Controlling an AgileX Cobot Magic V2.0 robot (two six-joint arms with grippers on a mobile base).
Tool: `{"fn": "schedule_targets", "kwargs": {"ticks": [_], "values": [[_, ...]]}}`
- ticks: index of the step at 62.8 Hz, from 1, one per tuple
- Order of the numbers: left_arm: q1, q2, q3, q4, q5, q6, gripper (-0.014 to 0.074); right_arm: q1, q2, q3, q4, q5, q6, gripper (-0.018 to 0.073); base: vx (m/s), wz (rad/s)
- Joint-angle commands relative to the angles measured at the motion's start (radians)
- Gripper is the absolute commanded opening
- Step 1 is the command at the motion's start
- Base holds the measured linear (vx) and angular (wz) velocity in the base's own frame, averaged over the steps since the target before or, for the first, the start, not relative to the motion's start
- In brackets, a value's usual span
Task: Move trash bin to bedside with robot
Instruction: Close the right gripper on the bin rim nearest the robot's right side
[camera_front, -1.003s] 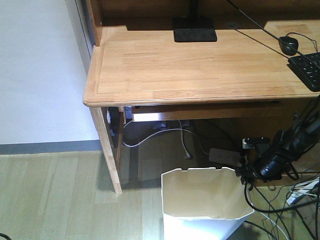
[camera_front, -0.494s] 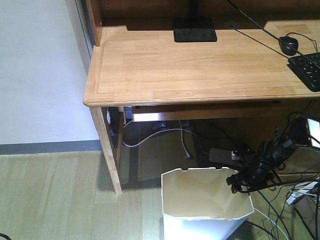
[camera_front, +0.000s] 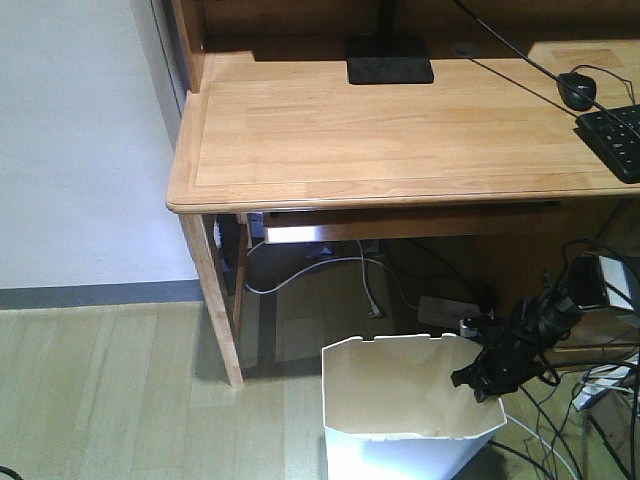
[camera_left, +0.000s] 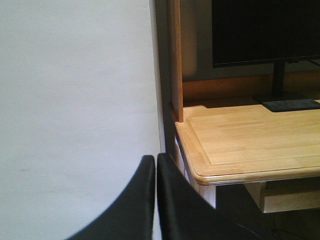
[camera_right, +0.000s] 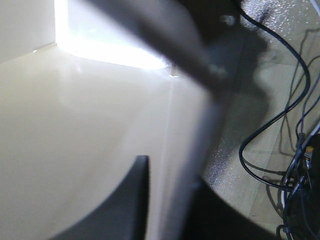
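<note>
The white trash bin (camera_front: 400, 400) stands on the floor in front of the desk, its cream inside showing. My right gripper (camera_front: 478, 385), on a black arm with trailing cables, sits at the bin's right rim. In the right wrist view the right gripper (camera_right: 172, 185) straddles the trash bin's wall (camera_right: 75, 125), one finger inside and one outside, the wall filling the gap. My left gripper (camera_left: 156, 160) is shut on nothing, held up beside the desk corner. The bedside is out of view.
A light wooden desk (camera_front: 400, 130) carries a monitor base (camera_front: 388, 58), mouse (camera_front: 577, 90) and keyboard (camera_front: 615, 135). Its leg (camera_front: 222, 310) stands left of the bin. Loose cables (camera_front: 560, 440) and a power strip (camera_front: 450, 310) lie on the floor to the right.
My right arm has come down at the bin's right rim. The bin and the desk have not moved.
</note>
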Motion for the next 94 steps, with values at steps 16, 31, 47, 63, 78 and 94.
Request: {"fn": "schedule_targets", "kwargs": {"ticks": [16, 31, 47, 63, 78, 94], "values": [[-0.006, -0.008, 0.012, -0.009, -0.074, -0.014, -0.0006, 0.003, -0.095, 0.021, 0.132, 0.018, -0.114, -0.0008, 0.0, 0.0], [-0.006, -0.008, 0.012, -0.009, -0.074, -0.014, -0.0006, -0.021, -0.225, 0.185, 0.439, -0.013, -0.44, -0.0005, 0.0, 0.0], [-0.006, -0.008, 0.012, -0.009, -0.074, -0.014, -0.0006, -0.144, -0.403, 0.395, 0.857, 0.249, -0.881, -0.0005, 0.0, 0.0], [-0.006, -0.008, 0.012, -0.009, -0.074, -0.014, -0.0006, -0.184, -0.602, 0.642, 1.049, 0.274, -1.112, -0.0004, 0.0, 0.0], [-0.006, -0.008, 0.012, -0.009, -0.074, -0.014, -0.0006, -0.185, -0.652, 0.704, 1.064, 0.362, -1.069, -0.0004, 0.0, 0.0], [-0.006, -0.008, 0.012, -0.009, -0.074, -0.014, -0.0006, -0.184, -0.652, 0.704, 1.055, 0.4, -1.068, -0.0004, 0.0, 0.0]]}}
